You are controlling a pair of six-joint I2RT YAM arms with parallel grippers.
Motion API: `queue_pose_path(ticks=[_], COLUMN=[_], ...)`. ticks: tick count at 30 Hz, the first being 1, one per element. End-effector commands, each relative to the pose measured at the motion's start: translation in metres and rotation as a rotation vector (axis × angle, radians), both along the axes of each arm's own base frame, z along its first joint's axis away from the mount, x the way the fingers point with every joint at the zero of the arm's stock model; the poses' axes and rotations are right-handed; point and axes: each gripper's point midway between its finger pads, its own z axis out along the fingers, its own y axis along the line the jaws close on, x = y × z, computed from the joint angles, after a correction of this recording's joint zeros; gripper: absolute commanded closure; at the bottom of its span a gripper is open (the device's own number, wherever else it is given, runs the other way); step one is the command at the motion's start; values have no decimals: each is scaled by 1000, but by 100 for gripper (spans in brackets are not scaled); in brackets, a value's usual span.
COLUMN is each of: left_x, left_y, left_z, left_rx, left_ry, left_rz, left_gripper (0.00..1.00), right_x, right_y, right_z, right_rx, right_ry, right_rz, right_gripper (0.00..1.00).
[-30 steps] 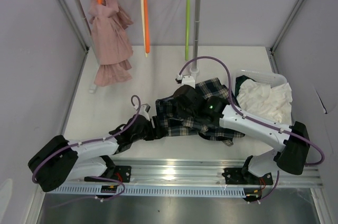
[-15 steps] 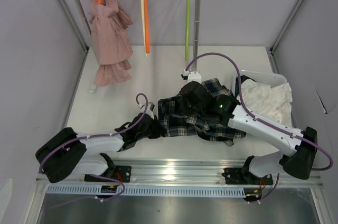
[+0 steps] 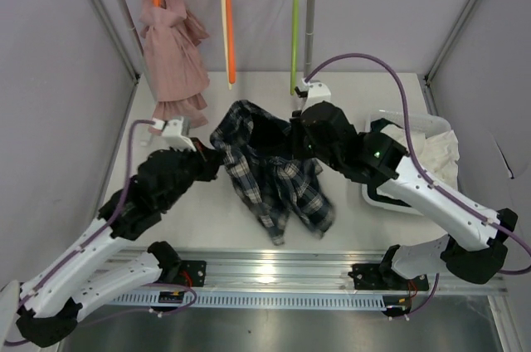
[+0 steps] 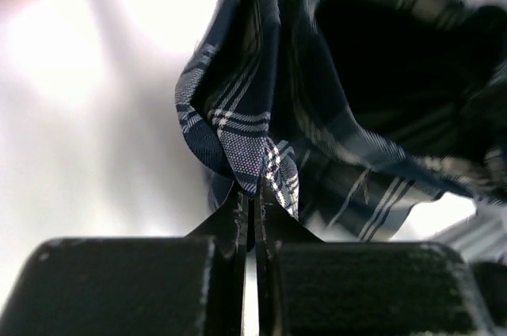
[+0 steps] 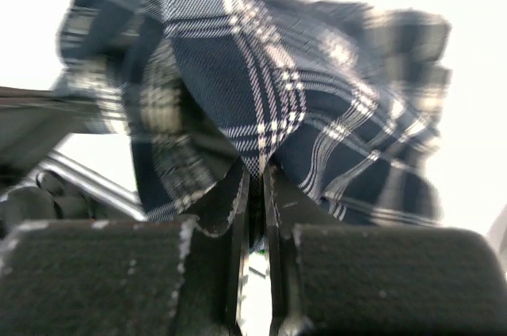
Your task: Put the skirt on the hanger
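Note:
The dark plaid skirt [image 3: 278,178] hangs in the air between both arms, its lower part drooping toward the table. My left gripper [image 3: 214,153] is shut on the skirt's left edge; in the left wrist view a fold of the plaid [image 4: 238,138] is pinched at the left gripper's tips [image 4: 253,193]. My right gripper [image 3: 292,132] is shut on the skirt's right edge, where the cloth [image 5: 238,90] is clamped between the right gripper's tips [image 5: 255,173]. The cream hanger [image 3: 224,32] hangs edge-on from the rail behind, beside an orange one.
A pink ruffled garment [image 3: 172,53] hangs at the rail's left. An orange hanger [image 3: 231,36] and a lime-green hanger [image 3: 294,36] hang farther right. The rail's post [image 3: 310,28] stands just behind the right gripper. A white basket [image 3: 406,117] with white cloth [image 3: 431,157] sits at right.
The left gripper shut on the skirt's left edge. Both arms then rose and moved toward the back, lifting the skirt off the table so it now hangs between them.

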Motion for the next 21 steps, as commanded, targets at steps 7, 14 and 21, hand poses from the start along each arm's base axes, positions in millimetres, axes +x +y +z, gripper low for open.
queue_pose_path(ticks=[7, 14, 21], left_x=[-8, -8, -8], left_y=[74, 83, 66], left_z=[120, 133, 58], left_rx=[173, 242, 302], left_ry=[-202, -208, -60], left_rz=[159, 167, 101], left_gripper=[100, 100, 100], right_x=[27, 33, 25], right_y=[-64, -92, -84], right_z=[87, 95, 8], right_rx=[64, 78, 57], right_ry=[-149, -141, 14], right_rz=[-79, -103, -96], right_gripper=[100, 100, 100])
